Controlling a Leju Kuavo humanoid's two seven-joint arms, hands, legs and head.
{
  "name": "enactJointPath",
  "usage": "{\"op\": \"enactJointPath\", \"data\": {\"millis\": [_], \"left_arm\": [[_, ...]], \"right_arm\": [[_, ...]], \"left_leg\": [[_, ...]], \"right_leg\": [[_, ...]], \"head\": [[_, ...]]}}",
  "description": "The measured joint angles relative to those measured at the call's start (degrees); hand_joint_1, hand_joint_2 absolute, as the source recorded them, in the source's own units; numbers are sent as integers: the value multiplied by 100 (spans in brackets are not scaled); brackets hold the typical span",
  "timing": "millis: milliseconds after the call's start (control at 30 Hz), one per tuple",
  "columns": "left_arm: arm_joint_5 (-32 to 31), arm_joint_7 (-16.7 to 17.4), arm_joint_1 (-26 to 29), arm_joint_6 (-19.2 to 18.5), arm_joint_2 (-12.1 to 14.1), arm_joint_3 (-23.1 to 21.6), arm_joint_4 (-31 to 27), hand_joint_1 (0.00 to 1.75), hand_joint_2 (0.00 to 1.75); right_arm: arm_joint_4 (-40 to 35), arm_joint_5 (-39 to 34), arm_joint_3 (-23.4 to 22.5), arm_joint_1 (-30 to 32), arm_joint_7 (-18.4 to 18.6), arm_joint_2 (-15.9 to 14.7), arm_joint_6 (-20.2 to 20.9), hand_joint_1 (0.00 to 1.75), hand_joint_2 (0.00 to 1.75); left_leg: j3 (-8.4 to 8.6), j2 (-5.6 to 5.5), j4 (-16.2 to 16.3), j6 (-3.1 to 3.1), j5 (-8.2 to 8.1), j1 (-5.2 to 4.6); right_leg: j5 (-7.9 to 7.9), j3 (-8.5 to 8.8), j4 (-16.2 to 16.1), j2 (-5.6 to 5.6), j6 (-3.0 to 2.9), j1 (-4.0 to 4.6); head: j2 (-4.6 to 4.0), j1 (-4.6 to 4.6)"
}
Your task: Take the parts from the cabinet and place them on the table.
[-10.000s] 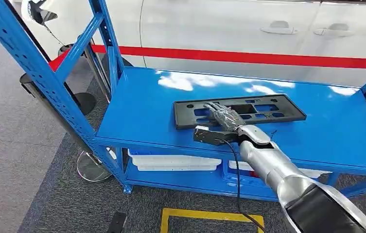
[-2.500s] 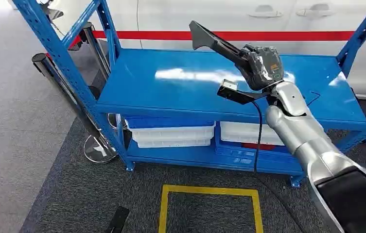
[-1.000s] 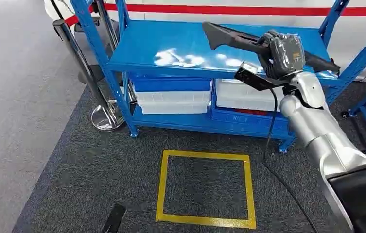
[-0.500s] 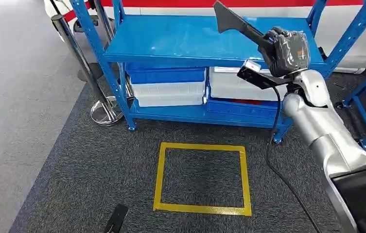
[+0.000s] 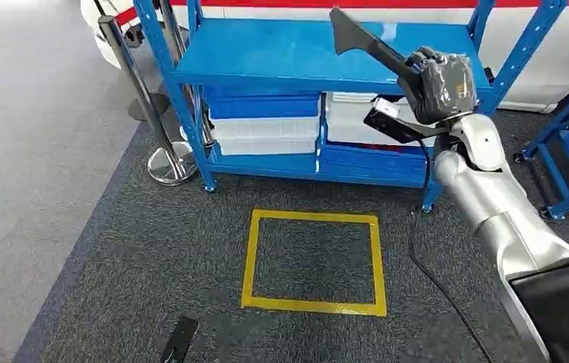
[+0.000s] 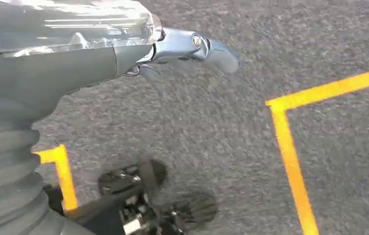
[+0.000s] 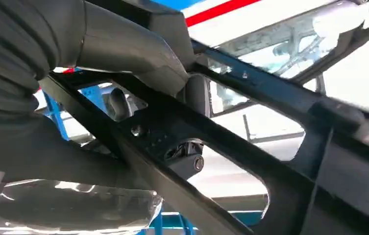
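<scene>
Carpet with a yellow taped square (image 5: 313, 261) lies near, a blue cabinet (image 5: 289, 57) stands beyond it, the left hand (image 6: 192, 46) hangs above the floor, fingers apart and holding nothing, and the right hand (image 5: 438, 87) clamps a black frame part (image 5: 360, 41) aloft in front of the cabinet's right side.

black frame part (image 5: 364, 44) – near end buried in right hand (image 5: 441, 85), far end cut by right wrist picture's edge, lower-shelf bins (image 5: 264, 125) half hidden under blue rack (image 5: 281, 53), left hand (image 6: 192, 46) fingertips blurred
</scene>
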Motion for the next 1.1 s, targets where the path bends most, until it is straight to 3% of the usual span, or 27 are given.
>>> {"op": "enactJointPath", "data": {"millis": [67,100,133,167,200,233,267,300,333,367,433,467,500,533,600,633,667,700,733,767,800,833,867,967,1000,1033,1100], "left_arm": [[2,-2,-5,4,2,0,-2,0,175],[2,-4,0,2,-2,0,0,0,175],[0,-4,5,-4,-2,-2,0,0,175],[0,-7,9,-4,-7,0,0,0,175],[2,-9,13,-4,-9,0,0,0,175],[2,-9,14,-2,-9,0,0,0,175],[0,-9,13,0,-9,0,0,0,175],[0,-7,8,-2,-2,0,-2,0,175],[-2,0,8,-2,-4,0,-7,0,175],[-2,-2,15,-2,-4,0,-4,0,175],[-7,9,45,-4,2,0,-4,0,175],[-9,11,64,-4,2,0,-4,0,175],[-9,11,81,-4,2,0,-4,0,175],[-13,11,90,-7,0,0,-4,0,175],[-37,13,80,-15,0,0,-4,0,175],[-44,13,75,-20,0,0,-4,0,175],[-44,13,74,-22,0,-2,-4,0,175],[-44,13,74,-26,0,0,-4,0,175],[-44,15,73,-28,0,0,-4,0,175],[-44,15,66,-28,0,0,-4,0,175],[-44,17,47,-28,2,0,-9,0,175],[-42,37,30,-26,15,0,-13,0,175],[-29,65,-3,-17,13,0,-11,0,175],[-13,98,2,-13,2,0,-11,0,175],[-2,101,9,-13,-9,0,-11,0,175],[11,101,7,-13,-7,0,-11,0,175],[15,92,13,-11,-15,0,-11,0,175]], "right_arm": [[26,-11,-2,-13,0,-7,2,175,175],[39,-20,-15,-12,-2,-11,2,175,175],[57,-24,-31,-7,-17,-26,2,175,175],[70,-24,-33,-3,-31,-42,0,175,175],[79,-24,-39,-2,-48,-52,-5,175,175],[85,-22,-46,-4,-61,-55,-11,175,175],[85,-20,-53,-7,-61,-55,-13,175,175],[83,20,-59,-19,-39,-55,-15,175,175],[66,68,-59,-28,-4,-33,-18,175,175],[61,91,-61,-20,26,-42,-20,175,175],[70,105,-61,3,61,-42,-18,175,175],[74,114,-59,21,61,-41,-9,175,175],[72,118,-61,28,68,-42,0,175,175],[68,125,-61,30,90,-41,9,175,175],[63,164,-66,30,171,-52,17,175,175],[63,168,-74,44,196,-59,24,175,175],[57,170,-81,71,203,-79,37,175,175],[42,170,-90,114,210,-103,48,175,175],[28,170,-105,149,216,-138,65,175,175],[11,168,-125,178,221,-157,72,175,175],[-11,160,-153,191,225,-186,87,175,175],[-44,149,-175,204,227,-194,111,175,175],[-61,142,-205,217,225,-234,135,175,175],[-83,140,-229,247,225,-284,236,175,175],[-83,138,-240,271,232,-335,264,175,175],[-90,133,-243,274,225,-348,293,175,175],[-87,85,-284,316,230,-396,332,175,175]], "left_leg": [[-222,10,-5,0,203,6],[-348,10,15,-5,291,6],[-473,11,44,-12,368,7],[-603,11,83,-21,443,16],[-754,13,137,-43,517,33],[-917,16,209,-77,583,63],[-1057,16,298,-120,632,90],[-1176,14,410,-168,671,85],[-1273,8,491,-198,695,68],[-1281,2,457,-230,771,52],[-1303,-4,381,-283,946,63],[-1343,-10,361,-315,956,86],[-1409,-18,487,-360,650,105],[-1490,-20,767,-389,241,111],[-1617,-17,1688,-436,-483,128],[-1637,-18,2127,-437,-612,128],[-1601,-18,2385,-425,-511,128],[-1466,-23,2428,-394,-282,125],[-1237,-27,2260,-342,-75,107],[-902,-31,1903,-253,45,82],[-461,-40,1383,-115,-119,32],[24,-23,755,-31,-541,3],[169,-1,390,-116,-665,-13],[112,-3,236,-18,-445,-46],[152,20,138,-31,-306,-5],[91,30,102,17,-225,-6],[-47,32,118,26,-114,-7]], "right_leg": [[-814,-125,702,-2,36,-2],[-1065,-184,1180,-3,65,-10],[-1109,-214,1578,-3,92,-15],[-955,-180,1823,-3,121,-25],[-688,-50,1854,-4,151,-37],[-468,201,1662,-5,185,-51],[-469,539,1311,-8,227,-75],[-902,916,793,-3,273,-93],[-1198,1216,269,22,193,-18],[-1153,1123,358,35,29,-11],[-1038,1041,365,19,-73,3],[-945,975,333,-4,-132,-32],[-858,896,339,-20,-177,-28],[-778,805,334,-20,-210,-30],[-606,598,337,-16,-219,-20],[-543,494,336,-8,-218,-13],[-469,401,338,1,-216,-4],[-394,307,338,1,-211,14],[-326,222,336,5,-206,37],[-250,142,334,9,-200,70],[-177,106,329,7,-205,59],[-136,94,313,6,-166,80],[-70,101,290,-21,-129,60],[151,153,79,-31,1,17],[62,99,132,-20,0,13],[-213,7,364,-15,5,31],[-756,-280,1260,-4,43,23]], "head": [[0,2],[0,0],[2,0],[0,2],[0,0],[0,0],[0,2],[0,0],[2,2],[2,-11],[0,-15],[0,-15],[0,-15],[0,-15],[2,-15],[0,-15],[0,-17],[0,-15],[0,-15],[0,-17],[0,-17],[2,-15],[2,-17],[0,-20],[0,-20],[0,-20],[0,-20]]}}
